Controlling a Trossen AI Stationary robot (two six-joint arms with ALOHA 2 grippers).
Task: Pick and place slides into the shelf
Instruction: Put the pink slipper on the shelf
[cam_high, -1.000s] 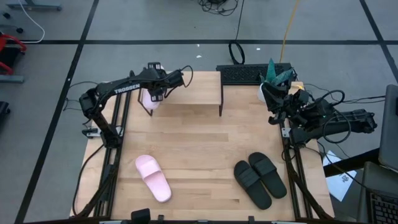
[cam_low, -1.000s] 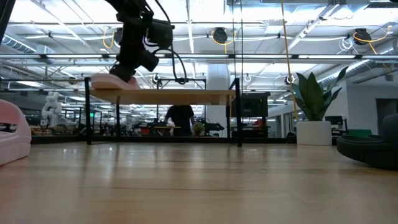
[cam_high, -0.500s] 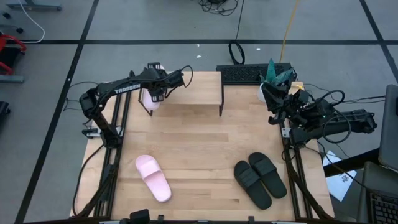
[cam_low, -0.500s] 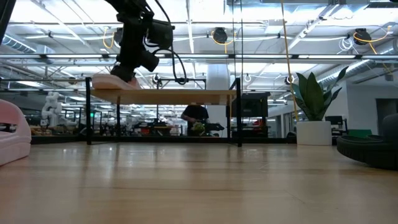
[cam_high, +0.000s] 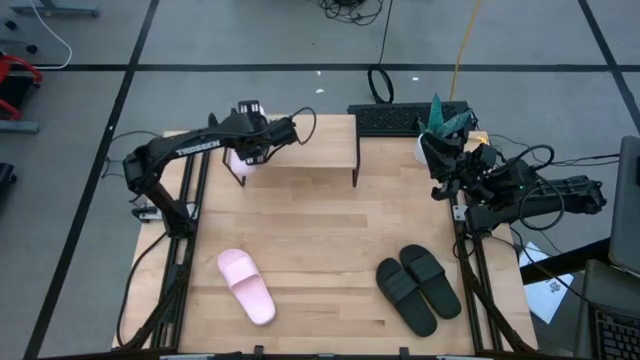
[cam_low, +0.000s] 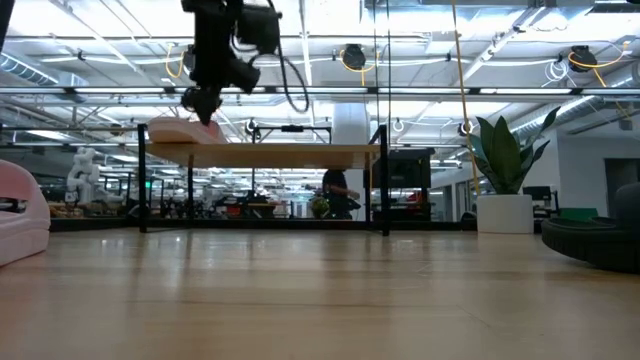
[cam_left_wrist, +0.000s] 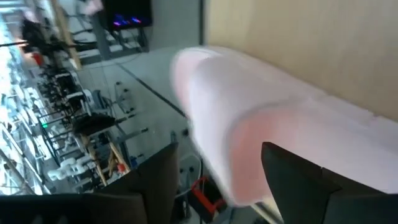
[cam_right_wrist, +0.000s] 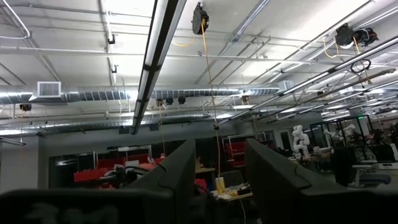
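A pale pink slide (cam_high: 240, 163) lies on the left end of the shelf (cam_high: 310, 140); it also shows in the low view (cam_low: 180, 130) and the left wrist view (cam_left_wrist: 261, 118). My left gripper (cam_low: 203, 108) is open just above it, fingers pointing down. The other pink slide (cam_high: 246, 286) lies sole-down on the table's near left. The black pair (cam_high: 418, 288) lies side by side at the near right. My right gripper (cam_high: 443, 165) waits open at the table's right edge, pointing up.
The shelf stands on thin black legs (cam_low: 383, 180) at the table's far edge. A keyboard (cam_high: 400, 118) and a potted plant (cam_high: 447, 115) sit behind the table's far right. A person (cam_low: 335, 192) moves in the room beyond.
My left gripper has risen off the pink slide on the shelf's left end. The slide stays lying on the shelf. A person in the room behind has walked toward the right.
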